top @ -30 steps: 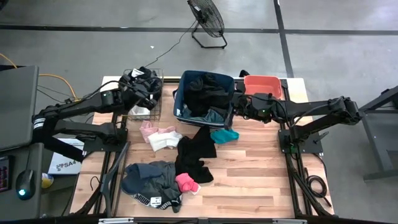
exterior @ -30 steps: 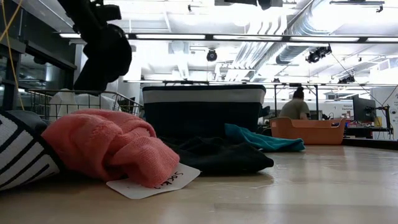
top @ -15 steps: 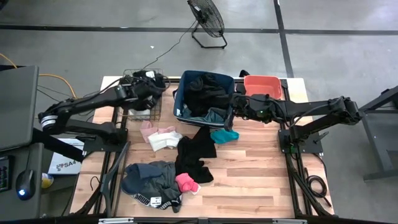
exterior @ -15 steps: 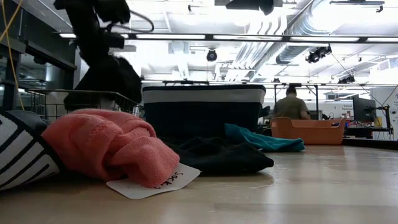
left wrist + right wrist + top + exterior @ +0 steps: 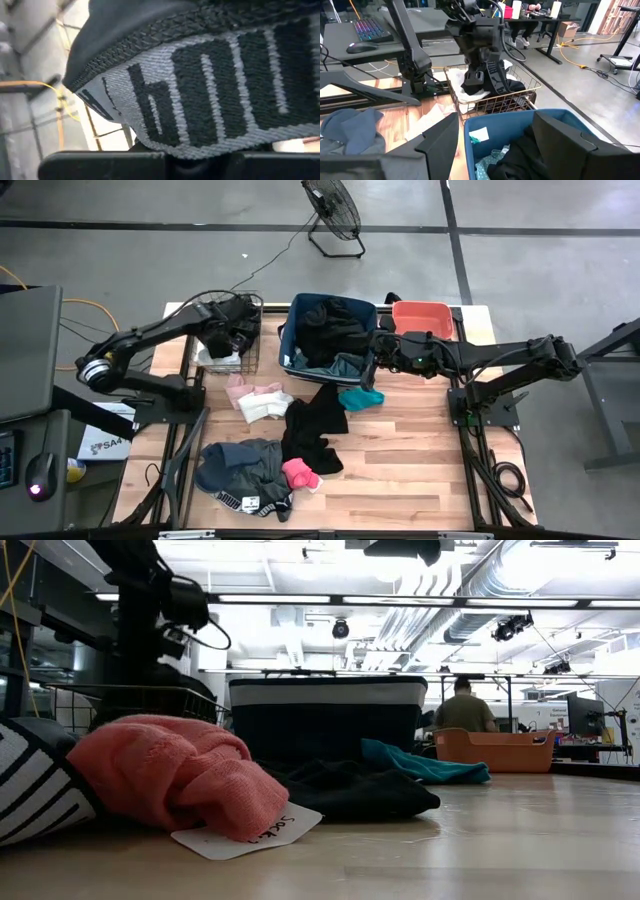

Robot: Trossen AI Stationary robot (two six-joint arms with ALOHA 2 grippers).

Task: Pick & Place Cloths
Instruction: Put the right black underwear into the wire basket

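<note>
Left arm has lowered its black cloth into the wire basket

Since the earlier frames the left gripper (image 5: 485,75) has moved lower over the wire basket (image 5: 228,345), still clamped on a black cloth (image 5: 492,80) with a grey lettered band, which hangs into the basket onto a white piece and other dark fabric. The right gripper (image 5: 372,360) has not moved: it hovers at the edge of the blue fabric bin (image 5: 330,335), fingers apart, holding nothing. The bin holds black and dark blue cloths plus a patterned teal piece. The coral tub (image 5: 422,315) sits just beyond the right arm. On the worktop (image 5: 420,450) the other cloths lie as before: pale pink and white pieces (image 5: 255,398), a black one (image 5: 315,425), a teal one (image 5: 360,396), a grey heap (image 5: 240,470) and a bright pink one (image 5: 300,474).
</note>
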